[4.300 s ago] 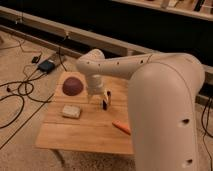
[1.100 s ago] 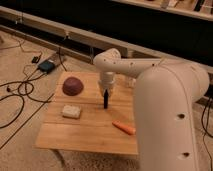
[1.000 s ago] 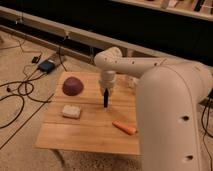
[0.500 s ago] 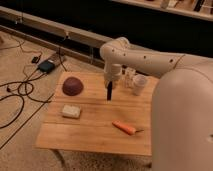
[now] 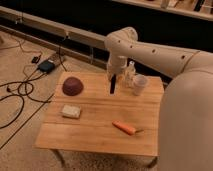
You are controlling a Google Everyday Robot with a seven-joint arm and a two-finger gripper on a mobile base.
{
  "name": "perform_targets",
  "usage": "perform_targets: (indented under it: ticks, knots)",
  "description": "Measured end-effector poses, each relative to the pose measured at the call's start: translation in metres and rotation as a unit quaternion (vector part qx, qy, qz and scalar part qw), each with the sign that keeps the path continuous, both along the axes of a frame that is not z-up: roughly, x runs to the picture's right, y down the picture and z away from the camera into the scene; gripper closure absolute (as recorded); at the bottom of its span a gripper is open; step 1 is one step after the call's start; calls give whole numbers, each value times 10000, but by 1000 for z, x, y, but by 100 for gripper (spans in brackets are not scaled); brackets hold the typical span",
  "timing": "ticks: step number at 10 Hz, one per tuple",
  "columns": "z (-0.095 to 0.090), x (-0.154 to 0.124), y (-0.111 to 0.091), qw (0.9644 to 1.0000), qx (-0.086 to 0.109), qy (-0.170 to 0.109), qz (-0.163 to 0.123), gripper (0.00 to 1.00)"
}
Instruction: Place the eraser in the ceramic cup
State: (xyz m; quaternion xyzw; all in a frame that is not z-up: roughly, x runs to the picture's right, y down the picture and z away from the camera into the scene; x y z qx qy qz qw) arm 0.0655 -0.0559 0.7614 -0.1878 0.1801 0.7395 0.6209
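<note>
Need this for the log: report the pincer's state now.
Pincer: closed, holding the eraser upright over the table, beside the ceramic cup.

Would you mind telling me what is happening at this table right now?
The robot's gripper is shut on the eraser and holds it upright over the wooden table. The eraser is close beside the ceramic cup and not yet in it. A dark red bowl, a beige pad and a carrot lie on the table, away from the gripper.
</note>
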Motion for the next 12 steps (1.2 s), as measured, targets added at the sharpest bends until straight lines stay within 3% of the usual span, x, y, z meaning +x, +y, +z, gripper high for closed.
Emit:
perform_targets:
  ticks: [5,9,12]
  knots:
    - [-1,42,-29,9998,161,150,27,100]
    - [11,90,-43,9983,176,550,121,100]
    - [18,119,-53,9955,301,886,145,100]
